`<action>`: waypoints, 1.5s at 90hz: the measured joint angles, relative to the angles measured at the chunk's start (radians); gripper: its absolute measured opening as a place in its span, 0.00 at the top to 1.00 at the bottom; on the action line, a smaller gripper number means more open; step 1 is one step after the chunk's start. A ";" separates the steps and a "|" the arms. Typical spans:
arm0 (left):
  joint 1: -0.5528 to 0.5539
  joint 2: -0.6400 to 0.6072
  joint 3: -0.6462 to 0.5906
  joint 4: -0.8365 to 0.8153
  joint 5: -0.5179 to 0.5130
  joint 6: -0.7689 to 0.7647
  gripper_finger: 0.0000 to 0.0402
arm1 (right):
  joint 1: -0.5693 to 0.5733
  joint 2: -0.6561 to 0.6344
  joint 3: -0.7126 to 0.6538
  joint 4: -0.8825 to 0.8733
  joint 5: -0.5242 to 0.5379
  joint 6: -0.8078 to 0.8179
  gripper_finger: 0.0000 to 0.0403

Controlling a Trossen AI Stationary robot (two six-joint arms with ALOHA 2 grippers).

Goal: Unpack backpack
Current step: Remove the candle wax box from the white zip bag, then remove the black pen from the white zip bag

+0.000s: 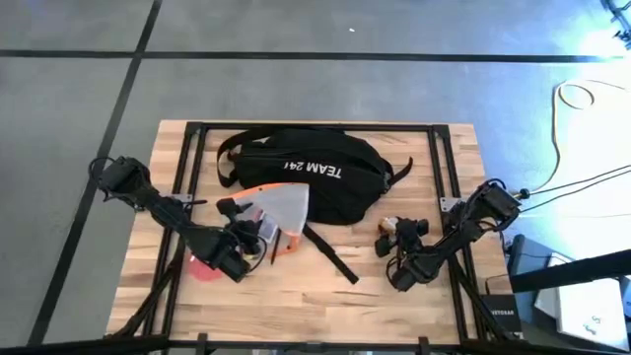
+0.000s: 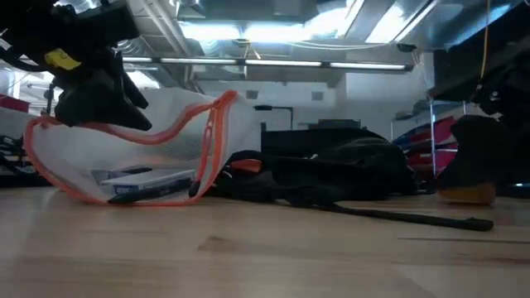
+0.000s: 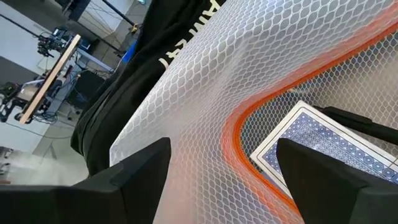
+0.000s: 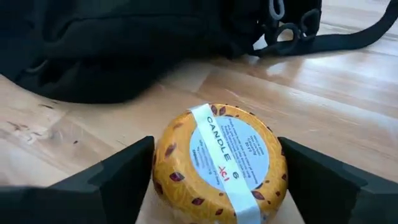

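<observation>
While the wooden table carries everything in view, the backpack is the largest item on it: black fabric, white lettering uppermost, lying flat at the far middle of the surface, beyond both pincers. One black strap trails from it across the wood between the two arms.

Next in size is the translucent mesh pouch with orange trim. It leans against the near left edge of the backpack and overlaps it. The left gripper is at the pouch's near corner, raised off the table; the low view shows the pouch hanging from it with its far end on the wood. In the left wrist view the fingers stand well apart with mesh and trim between them, so whether they actually pinch the material cannot be told. A patterned card box lies inside the pouch, just ahead of that pincer.

The right gripper sits low at the right, near the backpack. Its fingers are snug against either side of a round yellow candle tin, apparently closed on it. The tin rests on the wood.
</observation>
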 joint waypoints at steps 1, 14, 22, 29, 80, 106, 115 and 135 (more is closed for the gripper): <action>0.000 0.000 0.000 0.000 0.000 0.000 0.30 | 0.000 0.000 0.000 -0.001 0.000 0.000 0.17; 0.000 0.000 0.000 0.000 0.000 -0.002 0.30 | 0.000 0.000 0.000 -0.034 -0.022 0.000 0.04; 0.000 0.000 0.000 0.000 0.000 -0.002 0.30 | 0.000 -0.016 0.014 -0.082 -0.028 0.002 0.03; 0.000 0.000 0.000 0.000 0.000 -0.005 0.30 | 0.000 -0.049 0.053 -0.145 0.010 0.004 0.06; 0.016 0.000 0.000 0.049 0.024 0.000 0.30 | -0.209 -0.056 0.530 0.646 0.081 -1.545 0.10; 0.016 0.000 0.000 0.050 0.042 0.008 0.30 | -0.348 0.097 0.628 0.969 -0.434 -2.181 0.17; 0.016 0.000 0.000 0.050 0.042 0.008 0.30 | -0.389 0.173 0.681 0.968 -0.564 -2.299 0.19; 0.016 0.000 0.000 0.048 0.041 0.002 0.30 | -0.443 0.317 0.835 0.862 -0.753 -2.522 0.23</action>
